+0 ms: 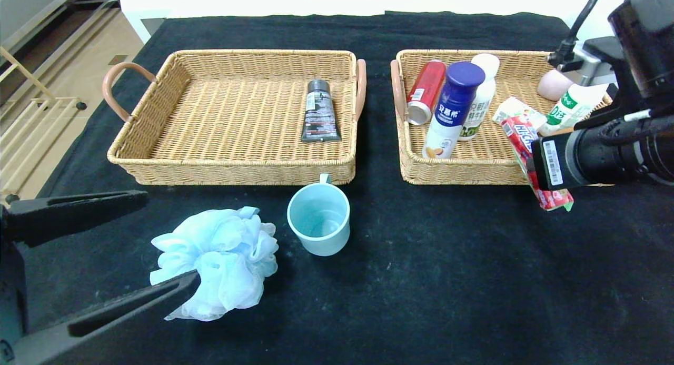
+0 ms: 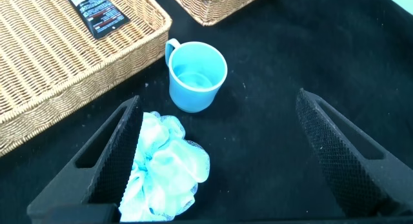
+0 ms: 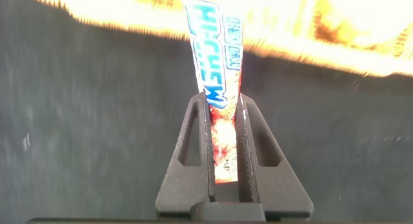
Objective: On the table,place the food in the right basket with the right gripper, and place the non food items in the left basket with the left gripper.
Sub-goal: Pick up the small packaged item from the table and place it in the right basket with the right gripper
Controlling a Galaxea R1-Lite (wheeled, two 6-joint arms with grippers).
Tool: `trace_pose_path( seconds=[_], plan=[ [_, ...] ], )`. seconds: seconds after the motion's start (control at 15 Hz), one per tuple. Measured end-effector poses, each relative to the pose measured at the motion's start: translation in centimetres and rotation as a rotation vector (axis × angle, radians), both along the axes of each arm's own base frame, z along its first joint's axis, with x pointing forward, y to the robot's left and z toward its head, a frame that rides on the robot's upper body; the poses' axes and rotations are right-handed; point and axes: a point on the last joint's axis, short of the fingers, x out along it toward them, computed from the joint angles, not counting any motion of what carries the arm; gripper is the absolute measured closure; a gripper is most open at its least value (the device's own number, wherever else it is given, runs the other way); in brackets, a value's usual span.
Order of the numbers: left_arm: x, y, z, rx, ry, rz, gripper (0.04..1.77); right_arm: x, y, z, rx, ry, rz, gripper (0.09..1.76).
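My right gripper (image 3: 222, 102) is shut on the red Hi-Chew candy stick (image 1: 548, 197), which hangs at the front right corner of the right basket (image 1: 458, 173). That basket holds a white bottle with a blue cap (image 1: 453, 109) and a squat white bottle with green print (image 1: 571, 107). The left gripper (image 1: 171, 238) stands open near the pale-blue bath pouf (image 1: 216, 259) on the table (image 1: 447, 280). A teal mug (image 1: 318, 220) stands upright just beyond the pouf. The dark tube (image 1: 318, 112) lies in the left basket (image 1: 231, 173).
Also in the right basket are a red can (image 1: 425, 91), another white bottle (image 1: 482, 99) and a pink object (image 1: 553, 83). The mug stands close to the left basket's front wall. Bare black cloth spreads over the front middle and right of the table.
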Motion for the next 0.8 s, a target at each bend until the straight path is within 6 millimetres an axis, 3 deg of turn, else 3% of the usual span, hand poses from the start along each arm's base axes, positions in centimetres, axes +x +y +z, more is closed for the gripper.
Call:
trace_pose_path(
  seconds=[0.27, 0.6, 0.8],
  plan=[
    [0.0, 0.0, 0.0, -0.001, -0.001, 0.0, 0.09, 3.0, -0.3, 1.7, 0.041, -0.066, -0.068, 1.54],
    [-0.1, 0.1, 0.1, -0.004, -0.006, 0.0, 0.09, 7.4, -0.3, 2.0, 0.11, -0.182, -0.115, 1.54],
    [-0.1, 0.1, 0.1, -0.004, -0.005, 0.0, 0.09, 9.1, -0.5, 1.5, 0.102, -0.203, -0.135, 1.54]
  ],
)
